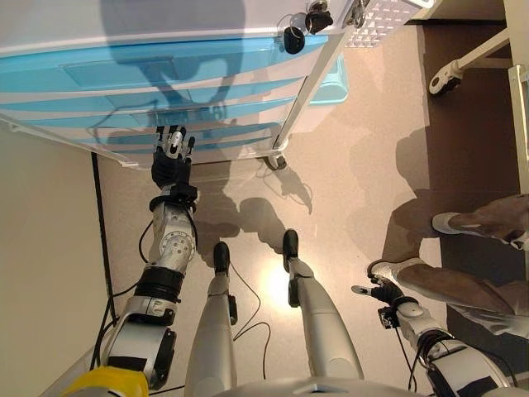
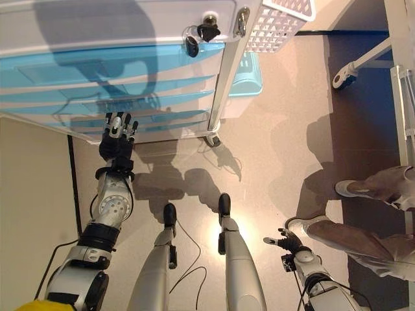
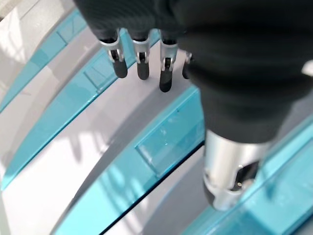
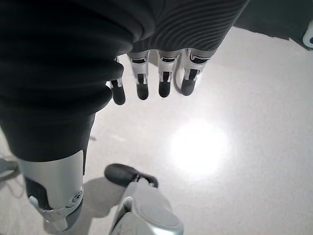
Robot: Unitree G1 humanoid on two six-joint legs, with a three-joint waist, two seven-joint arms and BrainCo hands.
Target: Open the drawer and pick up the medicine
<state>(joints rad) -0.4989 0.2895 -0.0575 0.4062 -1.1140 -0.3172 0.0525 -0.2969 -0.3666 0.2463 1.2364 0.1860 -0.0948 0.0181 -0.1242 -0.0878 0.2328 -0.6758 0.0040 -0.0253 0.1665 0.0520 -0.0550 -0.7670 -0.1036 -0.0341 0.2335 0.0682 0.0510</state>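
Just ahead of the left hand (image 1: 172,162), in the eye views, stands a white cabinet (image 1: 124,25) with shut blue drawers (image 1: 140,70); no medicine shows. Its fingers (image 3: 142,61) hang relaxed near a drawer handle (image 3: 164,147) in the left wrist view. Over bare floor (image 4: 254,122), the right hand (image 4: 161,73) hangs loose, grasping nothing.

We note a white perforated basket (image 2: 280,24) at the cabinet's top right corner, and a light blue bin (image 1: 332,83) on the floor just beside the cabinet's right side. A white frame with a castor (image 1: 444,79) stands to the right, over a dark floor patch. A person's legs (image 1: 488,273) and pale shoes (image 1: 449,222) show at the right edge.
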